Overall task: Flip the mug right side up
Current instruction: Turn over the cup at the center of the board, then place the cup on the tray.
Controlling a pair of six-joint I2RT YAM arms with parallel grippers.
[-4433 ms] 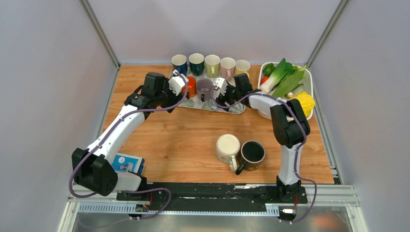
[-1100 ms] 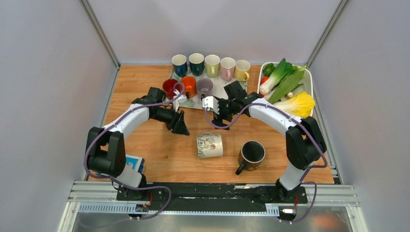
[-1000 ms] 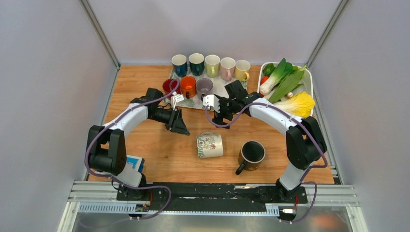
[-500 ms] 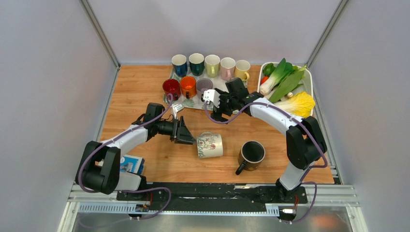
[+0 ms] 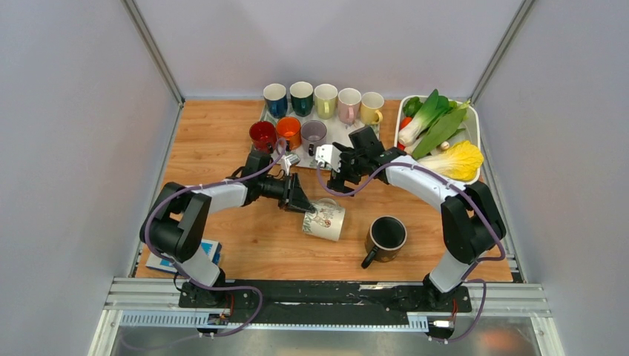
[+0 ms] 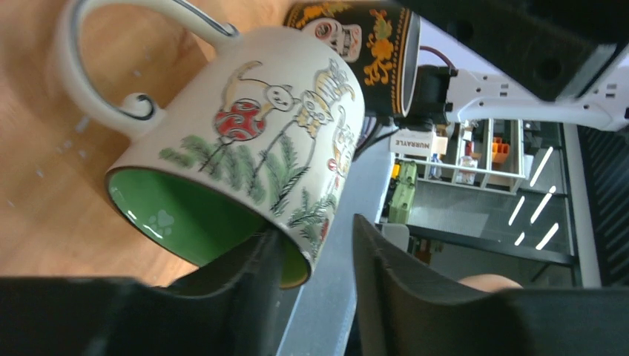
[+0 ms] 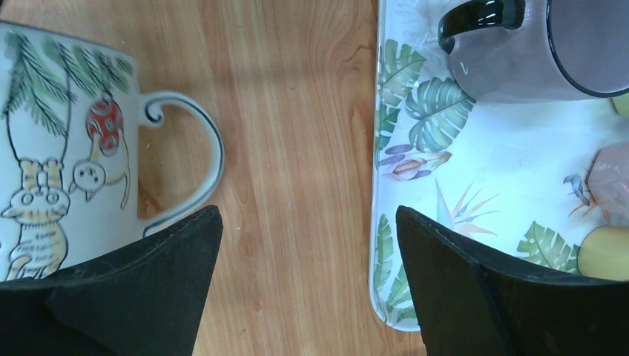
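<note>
The left claw (image 6: 315, 231) is half shut over the mug (image 6: 259, 126) rim with a gap, so it could slip out and roll; the right claw (image 7: 308, 213) is wide.

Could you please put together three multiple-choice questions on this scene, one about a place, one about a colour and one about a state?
1. Where is the black mug relative to the cat mug?
A: stacked on it. B: on the table, to its right. C: on the table, to its left.
2. What colour is the cat mug's inside?
A: green. B: red. C: black.
3. How does the cat mug lie?
A: upright. B: upside down, mouth flat on the table. C: tipped on its side.

Answers:
1 B, it stands on bare wood to the right of the cat mug in the top view.
2 A, the left wrist view looks into a green inside.
3 C, its mouth faces sideways, not up or down.
</note>
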